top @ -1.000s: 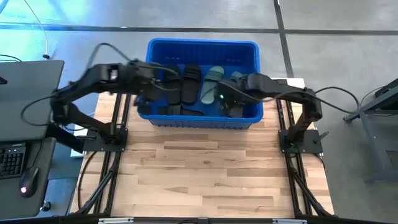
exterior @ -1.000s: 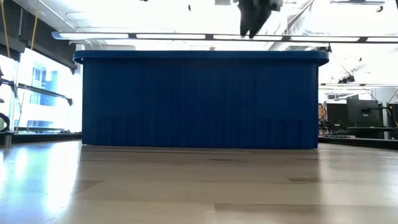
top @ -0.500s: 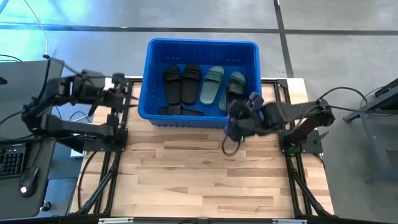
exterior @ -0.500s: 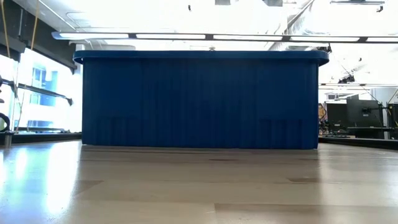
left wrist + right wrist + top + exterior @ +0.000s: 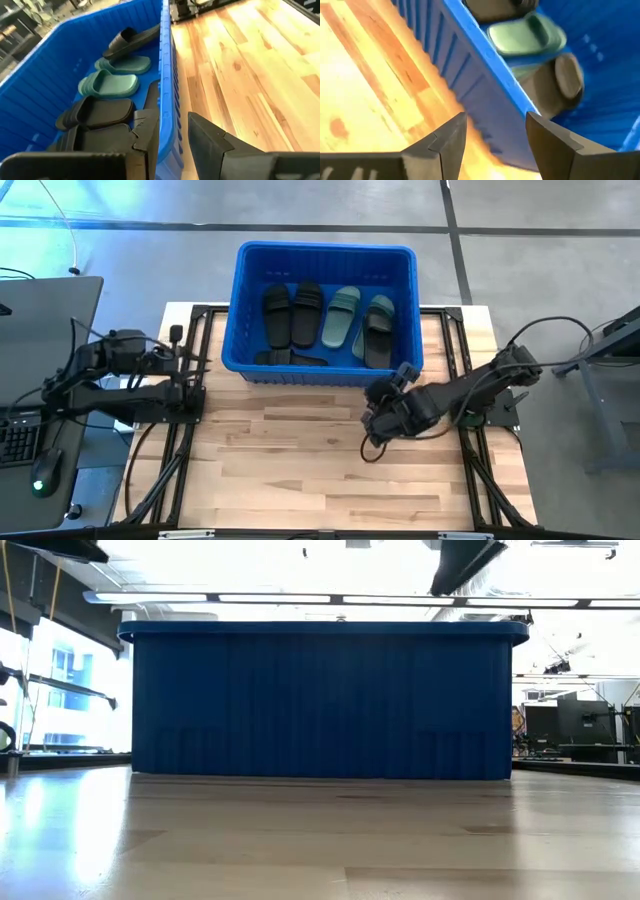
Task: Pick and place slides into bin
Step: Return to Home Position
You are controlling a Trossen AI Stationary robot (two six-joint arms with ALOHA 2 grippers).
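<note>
The blue bin [image 5: 325, 255] stands at the table's far middle and fills the low view [image 5: 320, 700]. Several slides lie inside it: two black ones [image 5: 291, 314] side by side, a green one [image 5: 343, 316], a black one on a green one [image 5: 377, 332], and a black one [image 5: 290, 358] by the near wall. They also show in the left wrist view [image 5: 107, 85] and the right wrist view [image 5: 525, 35]. My left gripper [image 5: 185, 355] is open and empty, left of the bin. My right gripper [image 5: 380, 410] is open and empty over the table, in front of the bin's right end.
Bare wooden tabletop [image 5: 330, 470] lies in front of the bin. Black frame rails [image 5: 190, 395] run along the table's left and right sides. A desk with a keyboard and mouse [image 5: 30, 450] stands off the table's left.
My left gripper has drawn back from over the bin's left end toward the table's left edge. My right gripper has drawn back from over the bin's right end toward the near edge and gone down in front of the bin. The slides stay in the bin.
</note>
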